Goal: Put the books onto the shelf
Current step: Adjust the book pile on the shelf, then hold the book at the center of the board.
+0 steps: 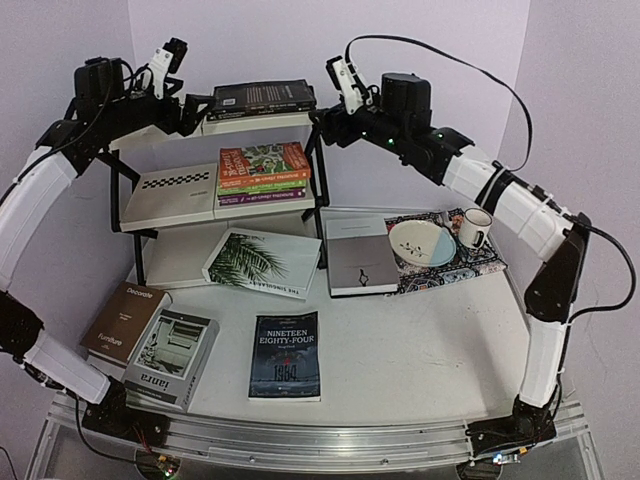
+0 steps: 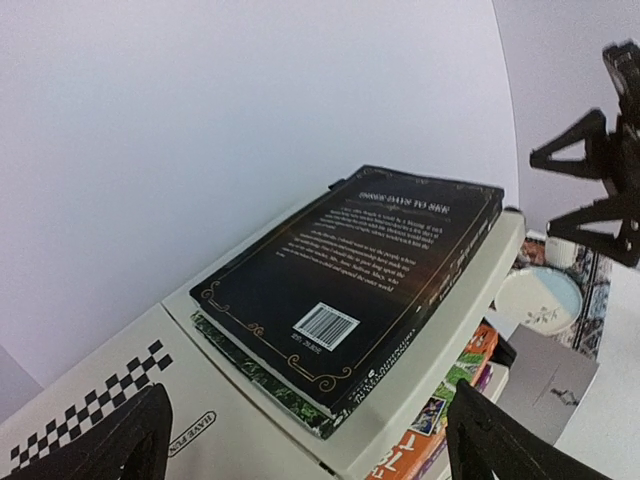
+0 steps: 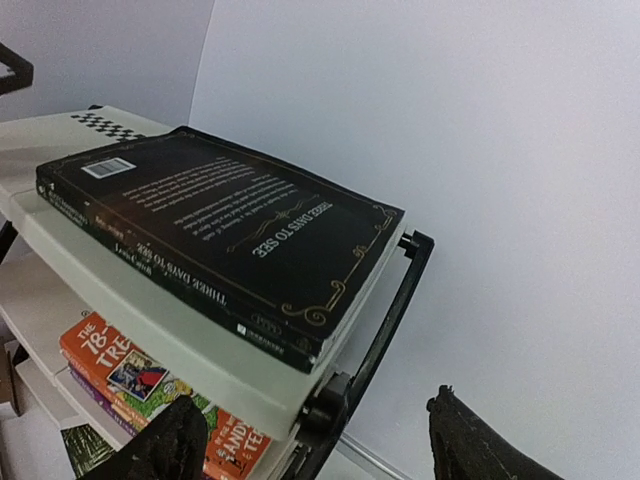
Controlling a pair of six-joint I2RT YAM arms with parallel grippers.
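Flanking the dark books (image 1: 262, 97) on the shelf (image 1: 165, 190) top tier, left gripper (image 1: 197, 112) and right gripper (image 1: 326, 122) both spread, empty. Treehouse stack (image 1: 263, 172) shelved just below them. Palm-leaf book (image 1: 262, 263) lies on the bottom tier; grey book (image 1: 360, 255), 1984 book (image 1: 286, 355), brown book (image 1: 125, 320), Tanra book (image 1: 178, 357) lie well below, unshelved; roughly half done.

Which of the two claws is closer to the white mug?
The right gripper: it hangs at the top right corner of the shelf, behind and left of the mug. The left gripper is over the top tier's left end, farther off.
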